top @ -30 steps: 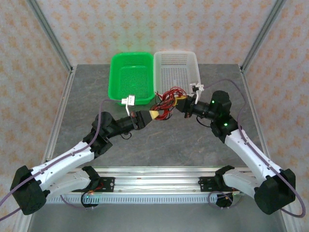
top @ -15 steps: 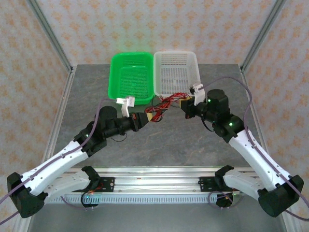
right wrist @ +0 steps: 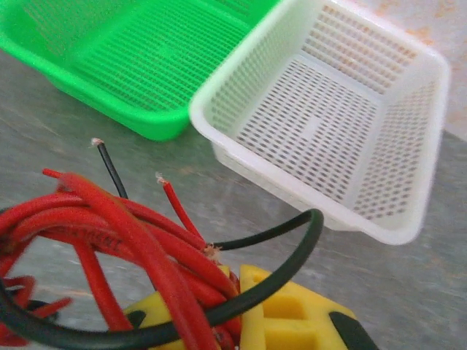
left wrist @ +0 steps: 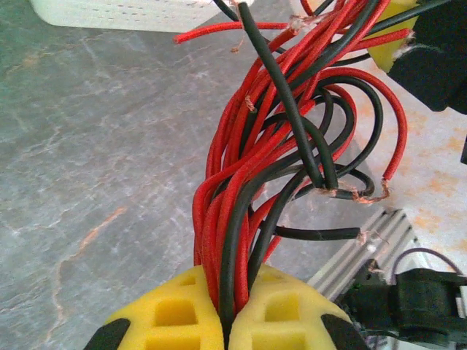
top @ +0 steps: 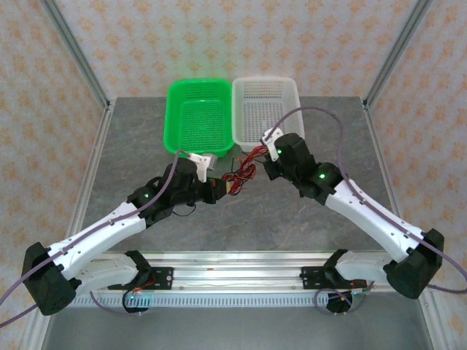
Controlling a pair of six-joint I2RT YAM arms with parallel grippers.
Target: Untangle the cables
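Cables (top: 242, 172): red and black bundle, strung between both grippers, just in front of the green basket (top: 198, 117) and white basket (top: 266, 109).
Left gripper (left wrist: 222, 321): yellow pads clamped on the bundle.
Right gripper (right wrist: 233, 292): clamped on the other end.

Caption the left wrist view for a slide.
Left gripper clamps tangled red and black cables over the grey table.

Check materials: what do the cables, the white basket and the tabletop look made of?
Cables: smooth, slightly glossy red and black plastic insulation; frayed coppery strands at cut ends suggest copper cores. White basket: moulded plastic, perforated walls, semi-matt. Tabletop: grey, veined like stone, possibly a printed laminate.
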